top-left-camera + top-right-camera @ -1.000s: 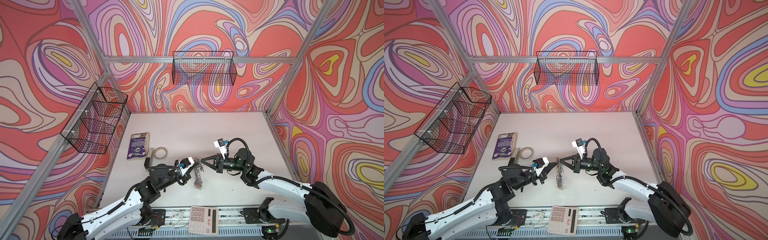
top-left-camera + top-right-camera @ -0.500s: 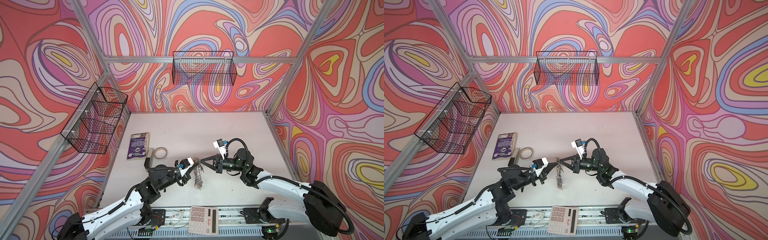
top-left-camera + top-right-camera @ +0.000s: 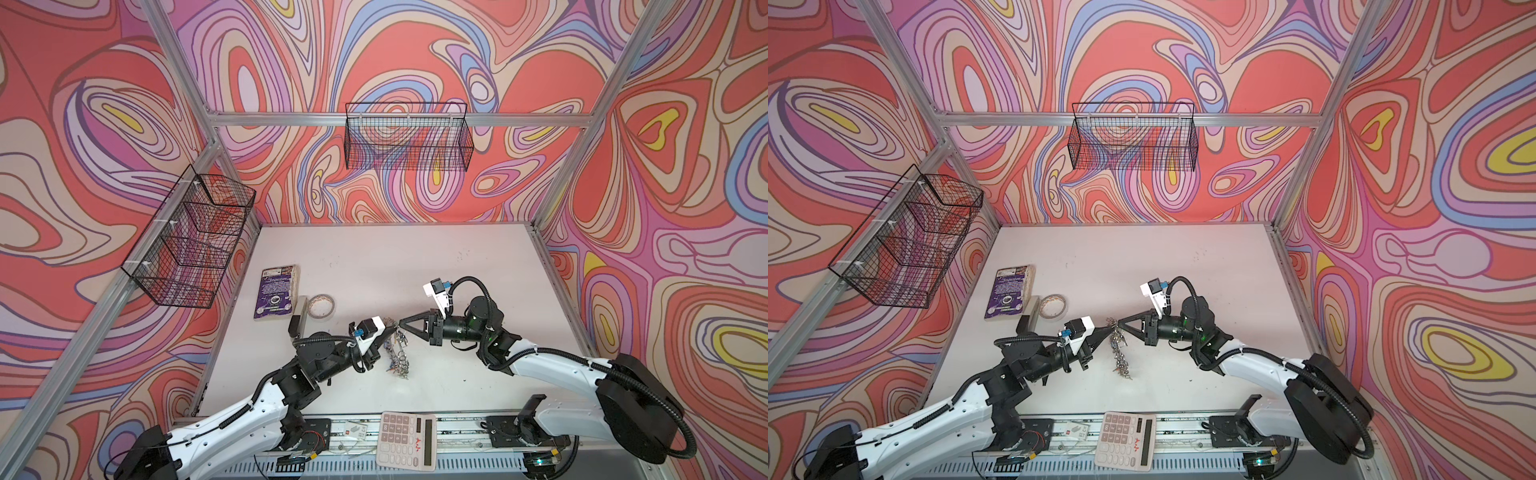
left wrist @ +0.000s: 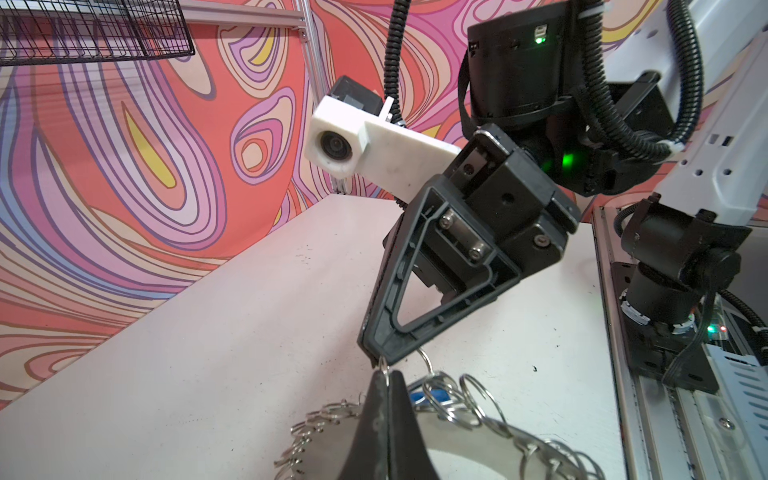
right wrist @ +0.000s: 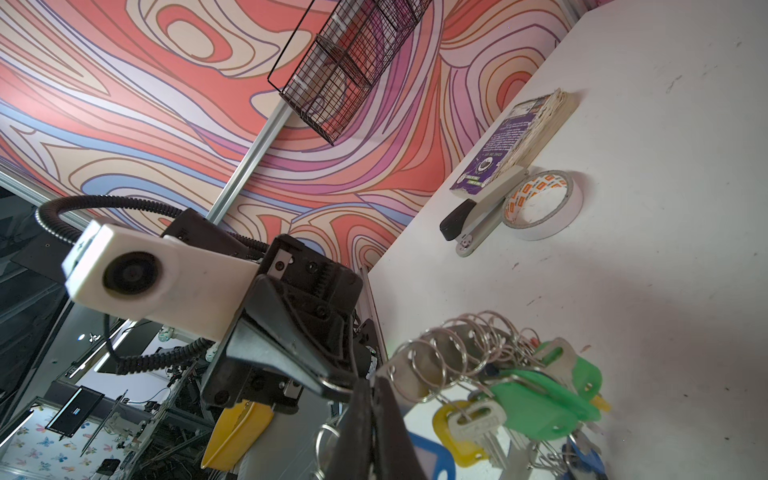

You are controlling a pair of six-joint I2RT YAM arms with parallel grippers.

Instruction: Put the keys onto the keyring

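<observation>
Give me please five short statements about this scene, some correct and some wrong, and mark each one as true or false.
1. The left hand and the right hand are both shut and meet tip to tip at the keyring. True.
2. The keyring lies flat. False: it hangs on edge below the two hands.
3. Some keys with green and yellow tags hang from the keyring. True.
4. The book sits in the wire basket on the back wall. False: it lies on the table.
5. The calculator lies beside the tape roll. False: it rests on the front rail between the arm bases, and the tape roll lies next to the stapler.
</observation>
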